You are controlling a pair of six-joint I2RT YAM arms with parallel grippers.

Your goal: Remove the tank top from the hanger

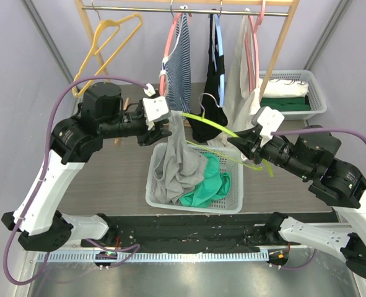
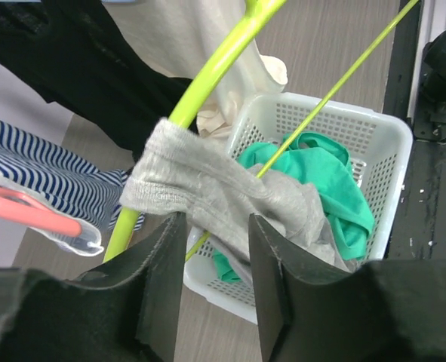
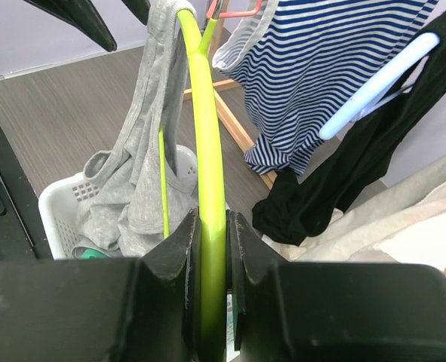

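Note:
A grey tank top (image 1: pixel 176 154) hangs by one strap from the left end of a lime green hanger (image 1: pixel 210 124) and droops into a white basket (image 1: pixel 192 204). My right gripper (image 1: pixel 235 141) is shut on the hanger's arm, seen clamped in the right wrist view (image 3: pixel 210 226). My left gripper (image 1: pixel 164 127) is open at the strap end. In the left wrist view its jaws (image 2: pixel 216 226) stand apart just below the bunched grey strap (image 2: pixel 200 181) wrapped over the hanger (image 2: pixel 207 83). The tank top also shows in the right wrist view (image 3: pixel 143 151).
A green garment (image 1: pixel 210 182) lies in the basket under the tank top. Behind, a wooden rack holds a yellow hanger (image 1: pixel 108 43), a striped top (image 1: pixel 179 68), a black garment (image 1: pixel 210 105) and a cream one (image 1: pixel 241 86). A second white basket (image 1: pixel 294 93) stands back right.

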